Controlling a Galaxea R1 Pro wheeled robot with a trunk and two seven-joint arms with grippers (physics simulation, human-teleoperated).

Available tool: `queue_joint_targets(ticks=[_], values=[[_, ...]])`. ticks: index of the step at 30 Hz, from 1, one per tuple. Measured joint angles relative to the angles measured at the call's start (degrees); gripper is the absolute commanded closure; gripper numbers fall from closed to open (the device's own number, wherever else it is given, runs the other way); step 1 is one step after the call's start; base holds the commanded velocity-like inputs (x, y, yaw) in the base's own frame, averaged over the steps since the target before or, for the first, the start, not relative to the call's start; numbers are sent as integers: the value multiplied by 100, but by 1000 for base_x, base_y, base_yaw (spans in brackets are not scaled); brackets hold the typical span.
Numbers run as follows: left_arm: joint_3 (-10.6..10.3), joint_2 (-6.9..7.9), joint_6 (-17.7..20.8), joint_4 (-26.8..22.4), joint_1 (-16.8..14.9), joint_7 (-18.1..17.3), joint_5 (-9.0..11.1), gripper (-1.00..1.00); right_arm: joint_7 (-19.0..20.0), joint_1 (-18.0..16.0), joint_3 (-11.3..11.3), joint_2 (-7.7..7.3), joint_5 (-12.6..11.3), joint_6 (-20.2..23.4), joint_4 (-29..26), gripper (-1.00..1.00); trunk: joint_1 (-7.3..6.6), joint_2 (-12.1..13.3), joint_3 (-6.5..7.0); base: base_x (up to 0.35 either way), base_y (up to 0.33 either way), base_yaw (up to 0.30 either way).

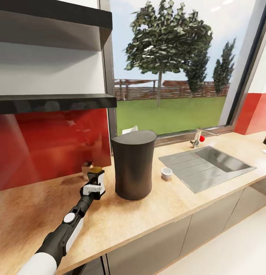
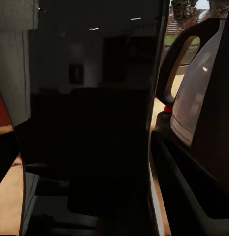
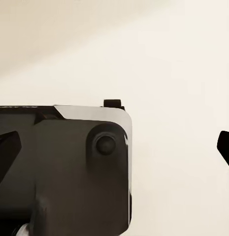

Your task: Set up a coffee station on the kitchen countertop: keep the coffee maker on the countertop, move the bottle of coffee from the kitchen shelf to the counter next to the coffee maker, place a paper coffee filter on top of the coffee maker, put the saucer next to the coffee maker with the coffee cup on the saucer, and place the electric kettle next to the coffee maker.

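I hold the bottle of coffee (image 1: 95, 170) tight in my left gripper (image 1: 95, 182), standing up, just left of the coffee maker (image 1: 133, 164). My right gripper is open and empty.

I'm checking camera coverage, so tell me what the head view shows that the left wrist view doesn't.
Head view: the tall dark-grey cylindrical coffee maker whole, the tiny white coffee cup, the steel sink, and the left gripper by a yellow-capped bottle. Left wrist view: a rounded grey-white jug with black handle, probably the electric kettle. Both: the light wood countertop and the tree outside.
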Motion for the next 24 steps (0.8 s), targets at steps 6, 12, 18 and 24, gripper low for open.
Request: queue_joint_targets(ticks=[6,12,18,24], values=[[0,-3,1,4,42,1,1,100,0,0,0,0,-3,0,0,-100,1,0,0,16,-100,1],[1,-3,3,2,48,1,1,100,0,-1,0,13,-3,-1,2,-100,-1,-1,0,116,-218,155],[21,8,-4,-5,49,1,3,100,-33,0,16,1,41,-7,8,-100,1,0,0,91,-66,27],[36,27,-6,4,54,3,9,100,-14,0,26,8,46,-7,9,-100,-1,0,0,177,-1,0]])
